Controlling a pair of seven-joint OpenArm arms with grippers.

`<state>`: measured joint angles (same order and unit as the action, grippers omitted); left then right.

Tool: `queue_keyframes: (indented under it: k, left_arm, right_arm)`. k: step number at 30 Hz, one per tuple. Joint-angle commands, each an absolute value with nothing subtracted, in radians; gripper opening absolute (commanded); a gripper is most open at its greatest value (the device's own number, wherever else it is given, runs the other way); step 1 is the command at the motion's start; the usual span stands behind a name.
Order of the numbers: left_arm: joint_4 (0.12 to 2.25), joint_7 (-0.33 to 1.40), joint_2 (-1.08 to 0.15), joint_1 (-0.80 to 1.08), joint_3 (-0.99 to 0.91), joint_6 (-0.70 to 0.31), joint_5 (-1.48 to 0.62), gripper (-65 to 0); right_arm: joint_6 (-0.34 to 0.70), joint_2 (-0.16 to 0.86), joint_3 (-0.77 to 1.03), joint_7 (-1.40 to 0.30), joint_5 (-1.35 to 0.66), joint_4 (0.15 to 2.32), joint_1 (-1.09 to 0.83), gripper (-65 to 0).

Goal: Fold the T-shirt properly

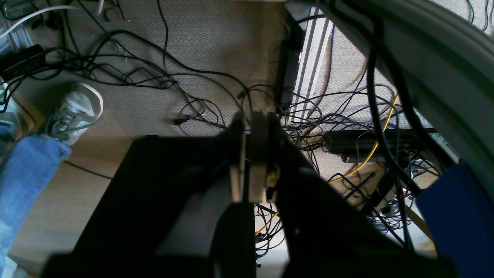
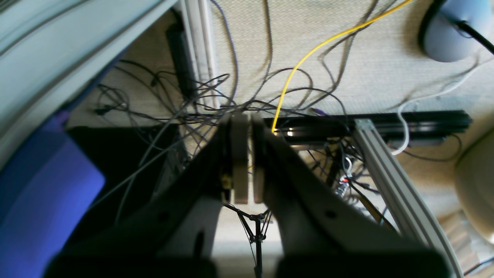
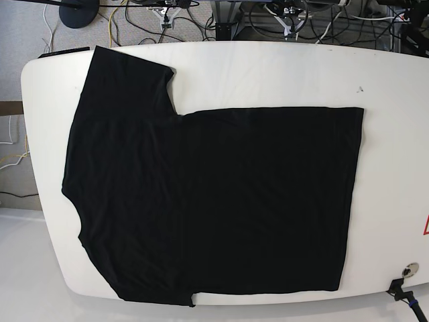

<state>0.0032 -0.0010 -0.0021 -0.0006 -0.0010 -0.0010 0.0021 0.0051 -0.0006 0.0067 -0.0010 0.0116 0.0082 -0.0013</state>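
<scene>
T-shirt point(image 3: 214, 201): plain black all over, no print or pattern.
Table point(image 3: 281, 74): white top, with a small dark speck far right and a red mark at the right edge.
Floor point(image 1: 208, 42): beige carpet with a fine woven texture.
Cables point(image 1: 127, 73): mostly black, tangled; one bright yellow cable point(image 2: 308, 54), one white.
Left gripper point(image 1: 249, 154): black body, pale grey pads.
Right gripper point(image 2: 247, 154): dark body, light grey pads.
Shoe point(image 1: 77, 112): white-grey sneaker.
Trouser leg point(image 1: 23, 181): blue denim.
Padding point(image 1: 459, 216): deep blue; in the right wrist view it looks violet-blue.
</scene>
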Motion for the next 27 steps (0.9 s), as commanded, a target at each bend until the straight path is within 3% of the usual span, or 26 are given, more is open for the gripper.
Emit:
queue_keyframes:
  k: [1, 27]
  left_arm:
    - [0.015, -0.007, 0.004, 0.0, 0.0, -0.001, -0.006, -65.0]
    - [0.011, -0.003, 0.001, 0.007, 0.0, 0.004, -0.007, -65.0]
  right_arm:
    - [0.023, 0.003, 0.005, 0.01, 0.008, 0.019, -0.003, -64.5]
    - [0.024, 0.004, 0.006, 0.012, 0.002, 0.02, -0.011, -64.6]
